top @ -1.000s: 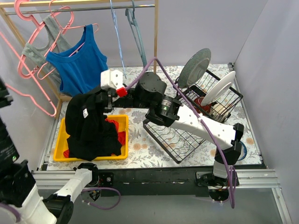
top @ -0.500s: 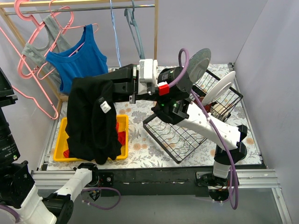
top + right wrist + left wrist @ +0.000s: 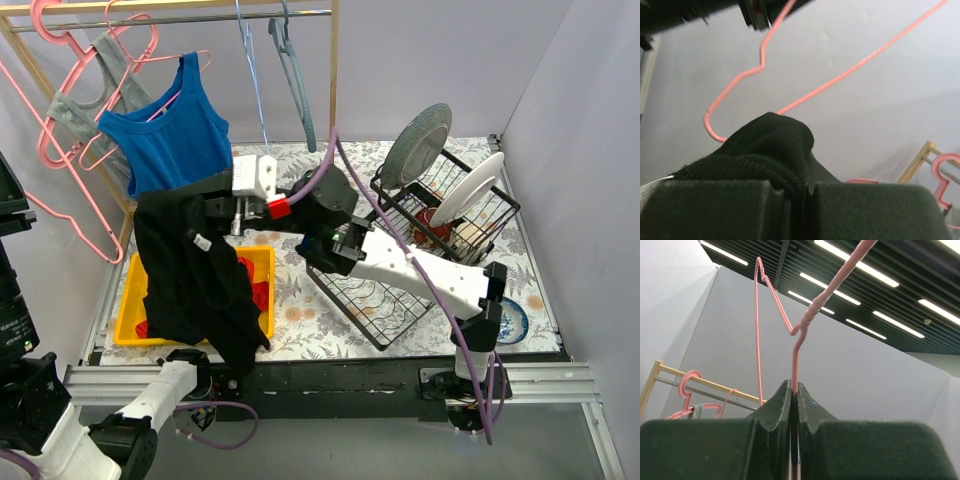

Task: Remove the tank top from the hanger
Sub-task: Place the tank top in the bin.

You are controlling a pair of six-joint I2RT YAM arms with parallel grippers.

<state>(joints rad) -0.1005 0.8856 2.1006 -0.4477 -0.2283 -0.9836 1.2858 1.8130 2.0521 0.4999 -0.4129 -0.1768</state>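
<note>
Left gripper (image 3: 794, 390), near left: jaws closed on the wire neck of the pink hanger (image 3: 793, 365), which rises upright from between them. Right gripper (image 3: 222, 208), reaching leftward over the table (image 3: 300, 325): closed on an upper fold of the black tank top (image 3: 190, 285). The garment hangs from that grip, draped over the yellow bin (image 3: 264, 262) at the near left, its lower edge past the bin's near rim. A red cloth (image 3: 256, 288) lies in the bin. In the right wrist view the hanger wire shows beyond the pinched fold; whether it passes through the fabric cannot be told. Right of the bin stands a wire rack (image 3: 370, 300); farther right, a dish rack (image 3: 500, 212) holding plates (image 3: 415, 145). At the far left, a blue tank top (image 3: 170, 140) and a grey garment (image 3: 75, 110) hang below the rail (image 3: 200, 17)
</note>
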